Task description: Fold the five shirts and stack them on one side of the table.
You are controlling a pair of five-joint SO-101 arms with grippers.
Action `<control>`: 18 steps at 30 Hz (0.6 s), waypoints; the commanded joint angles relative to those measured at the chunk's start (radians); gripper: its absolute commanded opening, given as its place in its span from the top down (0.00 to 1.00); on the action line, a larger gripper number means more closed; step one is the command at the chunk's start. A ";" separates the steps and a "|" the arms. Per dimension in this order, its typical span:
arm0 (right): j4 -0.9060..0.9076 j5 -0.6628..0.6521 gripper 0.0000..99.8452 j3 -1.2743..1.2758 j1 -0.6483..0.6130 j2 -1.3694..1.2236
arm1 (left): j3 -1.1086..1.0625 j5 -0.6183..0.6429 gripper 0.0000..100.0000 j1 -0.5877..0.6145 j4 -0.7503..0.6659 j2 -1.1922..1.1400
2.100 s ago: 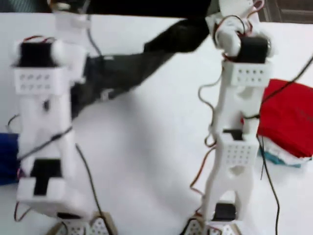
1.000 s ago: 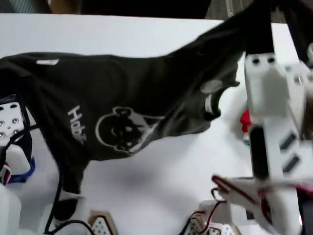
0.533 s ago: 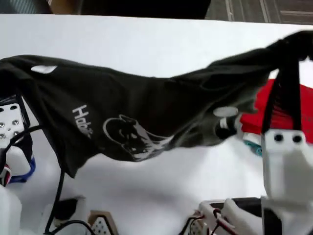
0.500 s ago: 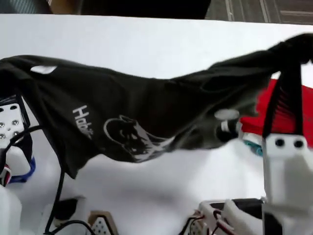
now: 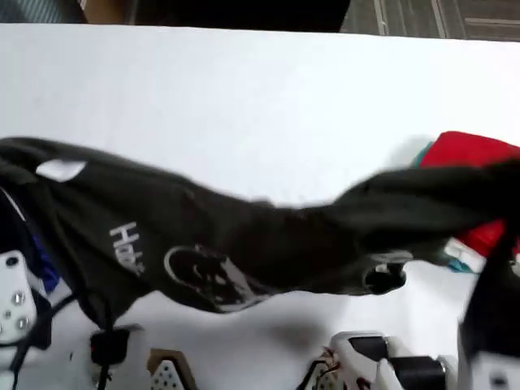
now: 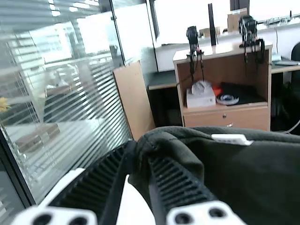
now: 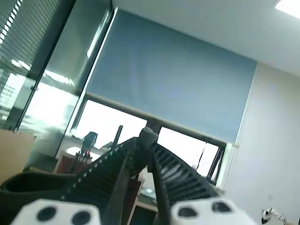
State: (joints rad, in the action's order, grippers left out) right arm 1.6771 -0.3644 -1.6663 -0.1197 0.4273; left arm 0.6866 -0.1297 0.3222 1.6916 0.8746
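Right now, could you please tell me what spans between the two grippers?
The black shirt, hanging stretched over the table, as the high view shows.

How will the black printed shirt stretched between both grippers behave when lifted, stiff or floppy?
Likely floppy: the black printed shirt droops between the left gripper and right gripper. Probably light, since two small pinches hold it. Its hanging edge may drag on the white table.

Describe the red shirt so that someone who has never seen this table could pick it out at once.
Start from the white table and follow the black shirt stretched across its front to the right-hand end in the high view. Partly hidden behind that end lies the red shirt, with teal cloth peeking out under it. It is the only bright red thing there.
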 commanded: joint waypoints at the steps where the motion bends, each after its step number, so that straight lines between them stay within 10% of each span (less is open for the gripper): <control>1: -0.002 0.003 0.98 0.005 0.002 0.036 | 0.013 -0.006 0.98 0.009 -0.021 0.020; 18: -0.176 0.003 0.98 0.387 -0.087 -0.197 | -0.532 0.002 0.98 0.003 -0.414 0.017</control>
State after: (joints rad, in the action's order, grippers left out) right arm 1.5604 -0.3613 -1.3395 -0.1857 0.3184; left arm 0.2892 -0.1327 0.3222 1.4139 0.8945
